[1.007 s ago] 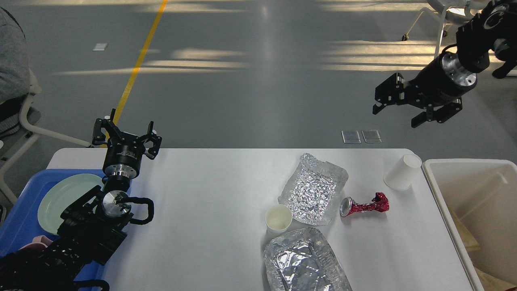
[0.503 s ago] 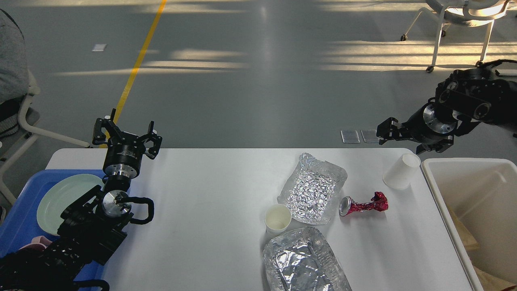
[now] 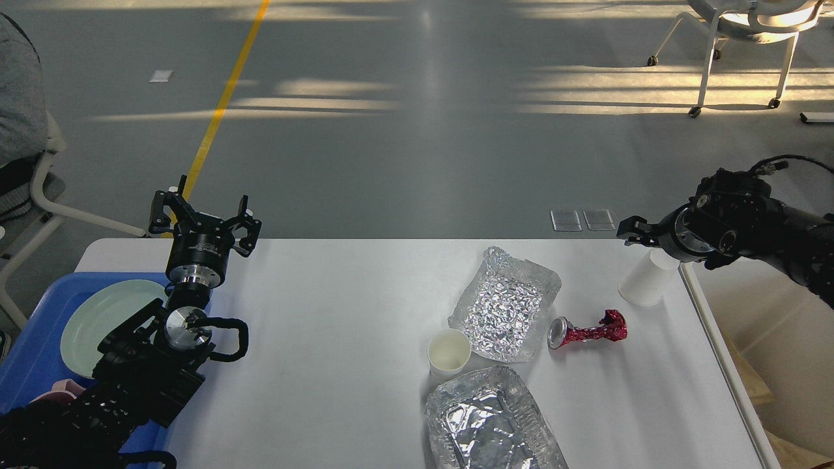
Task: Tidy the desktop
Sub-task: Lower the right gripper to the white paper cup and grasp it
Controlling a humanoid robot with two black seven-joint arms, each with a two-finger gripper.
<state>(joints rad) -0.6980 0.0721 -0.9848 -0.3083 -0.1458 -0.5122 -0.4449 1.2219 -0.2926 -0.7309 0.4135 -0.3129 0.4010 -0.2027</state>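
The white desktop [image 3: 339,312] holds a crumpled foil sheet [image 3: 505,303], a foil tray [image 3: 488,423] at the front edge, an upright paper cup [image 3: 449,352], a crushed red can [image 3: 586,331] and a tipped white cup [image 3: 647,278] at the far right. My left gripper [image 3: 202,218] is open and empty above the table's back left corner. My right gripper [image 3: 633,232] hangs low just behind and above the tipped white cup. It is dark and seen from the side, so its fingers cannot be told apart.
A blue tray [image 3: 26,365] with a pale green plate [image 3: 98,316] sits at the left. An off-white bin [image 3: 788,352] stands against the table's right edge. A chair [image 3: 45,195] stands at the left, another [image 3: 743,26] far back right.
My right arm has come down from high at the back right to just above the tipped white cup. The left arm and the things on the table have not moved.
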